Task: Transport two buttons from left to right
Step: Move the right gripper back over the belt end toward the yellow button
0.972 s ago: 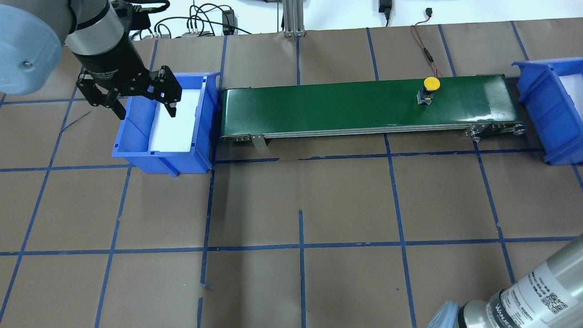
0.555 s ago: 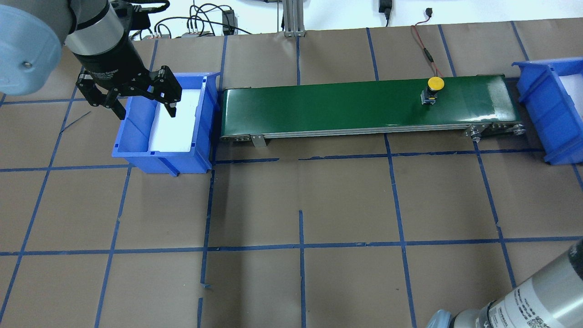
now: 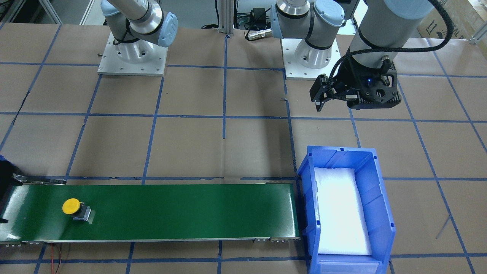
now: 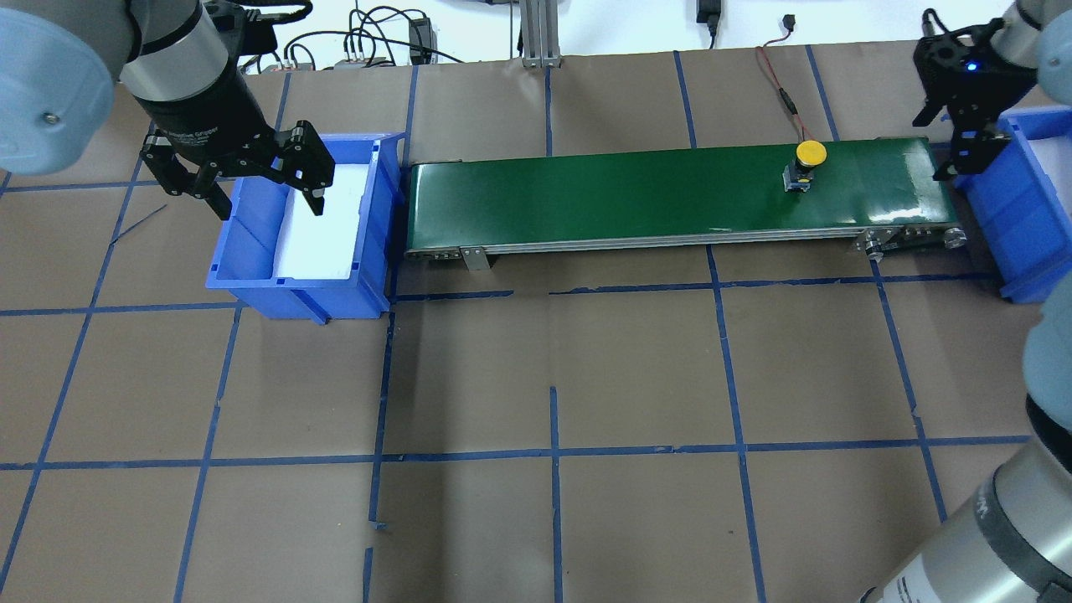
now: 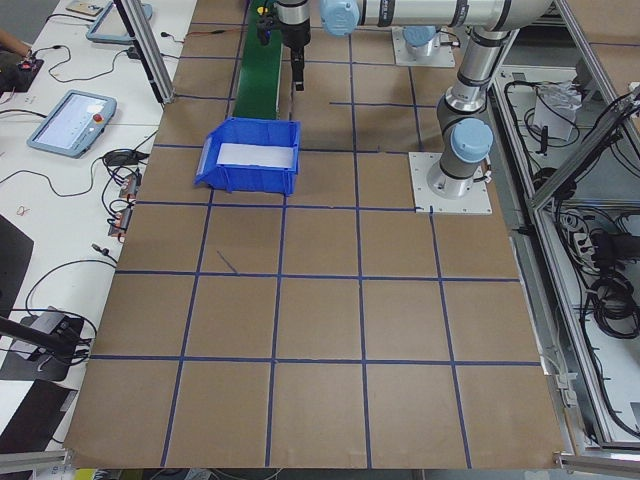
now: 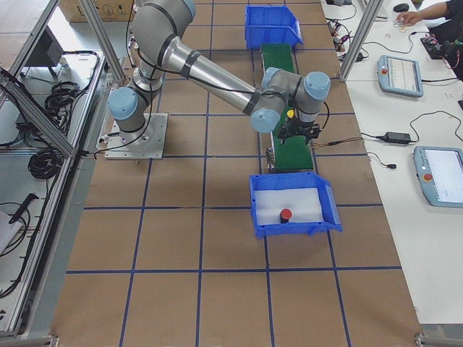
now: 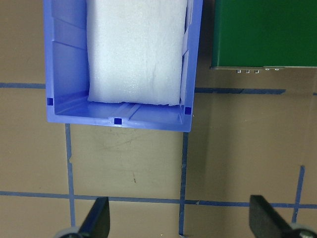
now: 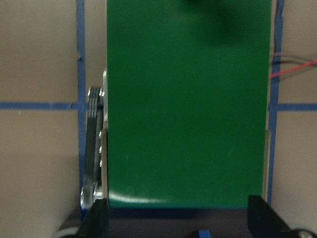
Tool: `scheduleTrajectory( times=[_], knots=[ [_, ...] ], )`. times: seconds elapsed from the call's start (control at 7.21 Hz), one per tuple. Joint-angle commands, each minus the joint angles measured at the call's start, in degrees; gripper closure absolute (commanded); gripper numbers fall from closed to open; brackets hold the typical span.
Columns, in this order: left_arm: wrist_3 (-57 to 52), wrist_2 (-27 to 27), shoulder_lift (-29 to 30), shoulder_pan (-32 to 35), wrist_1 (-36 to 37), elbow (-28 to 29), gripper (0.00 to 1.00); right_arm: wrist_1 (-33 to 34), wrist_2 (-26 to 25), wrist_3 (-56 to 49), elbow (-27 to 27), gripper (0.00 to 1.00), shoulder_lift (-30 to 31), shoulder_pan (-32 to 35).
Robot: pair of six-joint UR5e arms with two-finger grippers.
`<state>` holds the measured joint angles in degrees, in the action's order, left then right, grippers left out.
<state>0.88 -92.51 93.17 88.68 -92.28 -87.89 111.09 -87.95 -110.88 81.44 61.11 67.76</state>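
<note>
Right bin (image 6: 289, 230): red button (image 6: 286, 215) upright. Left bin (image 4: 251, 222): foam (image 4: 322, 226). Yellow button (image 4: 802, 166) upright on belt (image 4: 628, 197). Our left hand (image 4: 270, 205), right hand (image 8: 178, 220) released.

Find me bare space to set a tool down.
Free: table on the robot's side of the conveyor, from left bin to right bin. Crowded: conveyor's right end, with yellow button, right gripper and right bin close together.

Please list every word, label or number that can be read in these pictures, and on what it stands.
No text can be read with certainty.
White print on the black body of the left gripper: too small and blurred.
Screens of the grey handheld tablets: too small.
</note>
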Motion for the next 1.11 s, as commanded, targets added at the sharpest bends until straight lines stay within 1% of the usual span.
scheduleTrajectory(
  times=[0.0, 0.28, 0.69, 0.97],
  knots=[
    [0.00, -0.04, 0.00, 0.00, 0.00, 0.00, 0.00, 5.98, 0.06, 3.04, 3.28, 0.00, -0.20, 2.03],
    [0.00, -0.04, 0.00, 0.00, 0.00, 0.00, 0.00, 6.50, 2.59, 2.60, 4.95, 0.00, -0.20, 2.03],
    [0.00, -0.12, 0.00, 0.00, 0.00, 0.00, 0.00, 6.68, 3.13, 2.77, 5.04, 0.00, 0.23, 2.03],
    [0.00, -0.13, 0.00, 0.00, 0.00, 0.00, 0.00, 6.59, 5.24, 2.95, 5.22, 0.00, -0.28, 2.20]
  ],
)
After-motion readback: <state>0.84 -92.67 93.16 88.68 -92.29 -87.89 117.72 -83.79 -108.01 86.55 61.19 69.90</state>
